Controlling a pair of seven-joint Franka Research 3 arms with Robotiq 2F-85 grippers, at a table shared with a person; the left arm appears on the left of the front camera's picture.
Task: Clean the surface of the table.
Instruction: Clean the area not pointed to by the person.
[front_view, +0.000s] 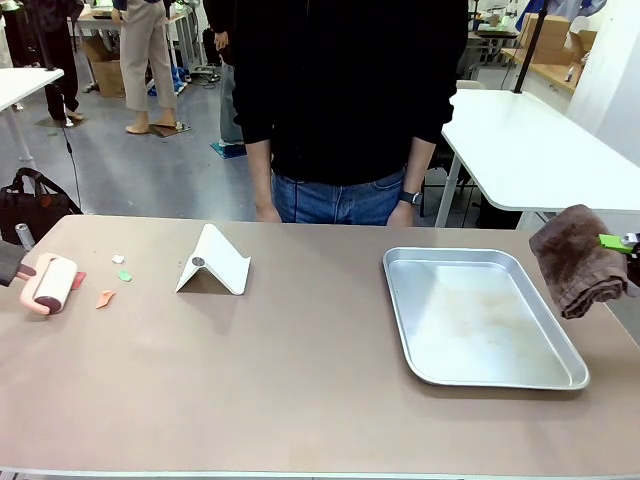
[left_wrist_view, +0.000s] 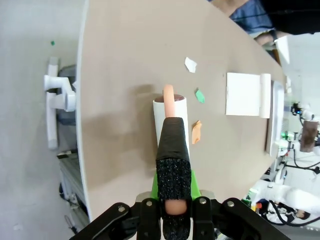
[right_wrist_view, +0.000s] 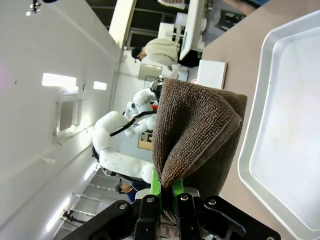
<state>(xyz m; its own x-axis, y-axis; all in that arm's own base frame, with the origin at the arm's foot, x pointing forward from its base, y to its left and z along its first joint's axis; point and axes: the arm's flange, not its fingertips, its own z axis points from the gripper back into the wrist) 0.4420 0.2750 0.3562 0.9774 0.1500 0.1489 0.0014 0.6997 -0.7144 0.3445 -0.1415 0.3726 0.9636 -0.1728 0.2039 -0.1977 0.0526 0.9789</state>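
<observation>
**Front view.** One table (front_view: 300, 390): wide rectangular top, matte brownish-tan, smooth, pale front edge. It spans the whole foreground, with one person (front_view: 340, 100) in a black top and jeans standing at its far side.
- One lint roller (front_view: 48, 283), white drum on a salmon-pink handle, held above the left end.
- Four small flat scraps just beside the roller: one white scrap (front_view: 118, 259), one green scrap (front_view: 125, 275), one orange scrap (front_view: 105, 298) and one red scrap (front_view: 78, 281), the last partly hidden by the drum.
- One white folded card (front_view: 213, 262), tent-shaped, left of centre.
- One tray (front_view: 400, 310), shiny metal, rounded corners, faintly smeared inside, on the right half.
- One cloth (front_view: 578, 262), brown terry, bunched, hanging at the table's right end.

**Left wrist view.** The left gripper (left_wrist_view: 174, 212) has its jaws clamped on the roller's handle, which is wrapped in rough black tape. The drum is held just above the tabletop. Three scraps lie beyond and beside it, apart from one another.

**Right wrist view.** The right gripper (right_wrist_view: 167, 195) has its green pads pinched on the lower edge of the folded cloth, whose looped pile is coarse. The tray's rim and a strip of tabletop lie beside it.
</observation>
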